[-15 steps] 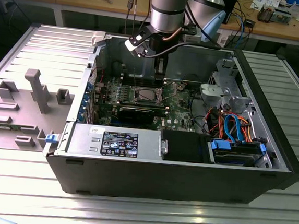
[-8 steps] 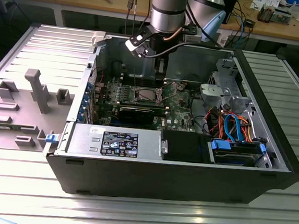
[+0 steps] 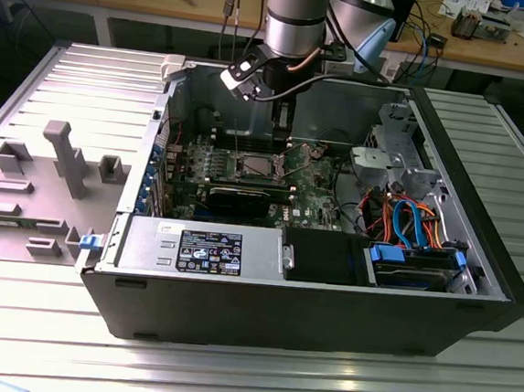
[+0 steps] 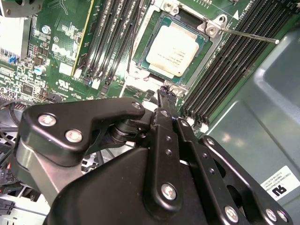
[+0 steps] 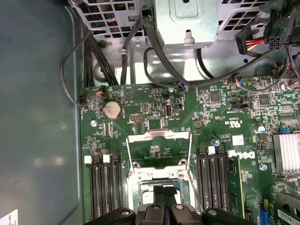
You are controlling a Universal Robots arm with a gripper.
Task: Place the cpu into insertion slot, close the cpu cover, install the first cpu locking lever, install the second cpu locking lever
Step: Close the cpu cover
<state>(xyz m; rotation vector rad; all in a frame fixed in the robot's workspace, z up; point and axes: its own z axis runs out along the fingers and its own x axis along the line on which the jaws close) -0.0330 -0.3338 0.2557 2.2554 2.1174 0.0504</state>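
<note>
The cpu (image 4: 176,44) lies flat in the insertion slot (image 4: 151,27) on the green board, its silver-grey top showing. In the first wrist view the cpu cover (image 5: 159,137) stands swung open beyond the slot, and the board shows through its square window. My gripper (image 4: 167,92) is shut with nothing between its fingers, its tips right at the slot's near edge by a silver bracket. In the exterior view the gripper (image 3: 282,129) hangs just behind the slot (image 3: 253,166). A thin locking lever (image 4: 248,35) sticks out free beside the slot.
Black memory slots (image 4: 110,42) flank the socket on both sides. A long black expansion card (image 3: 248,195) lies in front of it. Cables (image 3: 407,218) and a metal drive cage (image 3: 389,157) fill the exterior view's right, and the case walls close in all round.
</note>
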